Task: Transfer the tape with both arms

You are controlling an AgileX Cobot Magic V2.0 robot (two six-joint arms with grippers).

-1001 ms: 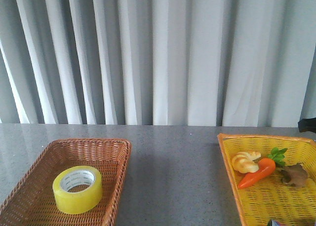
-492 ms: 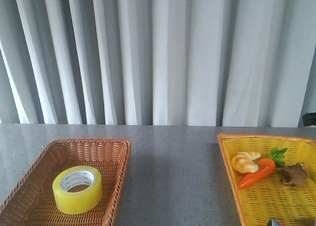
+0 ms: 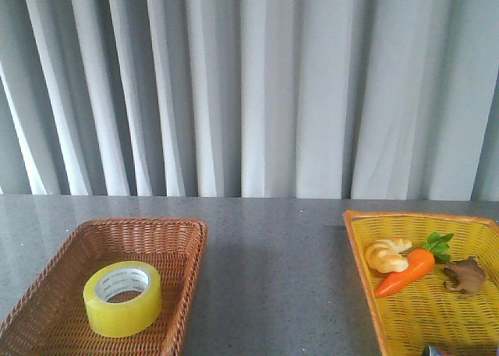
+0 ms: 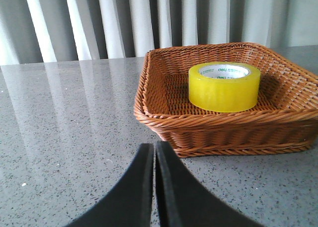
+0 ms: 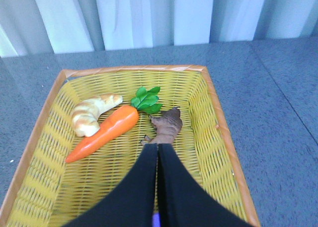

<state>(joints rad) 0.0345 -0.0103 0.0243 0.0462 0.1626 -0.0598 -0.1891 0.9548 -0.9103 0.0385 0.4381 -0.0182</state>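
Observation:
The yellow tape roll (image 3: 122, 297) lies flat inside the brown wicker basket (image 3: 183, 239) at the left of the table. It also shows in the left wrist view (image 4: 224, 86), in the same basket (image 4: 164, 113). My left gripper (image 4: 154, 148) is shut and empty, low over the grey table just outside the basket's near rim. My right gripper (image 5: 157, 148) is shut and empty above the yellow basket (image 5: 213, 113), close to the small brown toy. Neither arm shows in the front view.
The yellow basket (image 3: 360, 247) at the right holds a toy carrot (image 3: 405, 272), a bread piece (image 3: 387, 254) and a brown toy (image 3: 464, 276). A grey curtain hangs behind the table. A purple spot shows under the right fingers.
A dark part of the right arm at the front view's right edge has drawn back out of sight. The tape and baskets have not moved.

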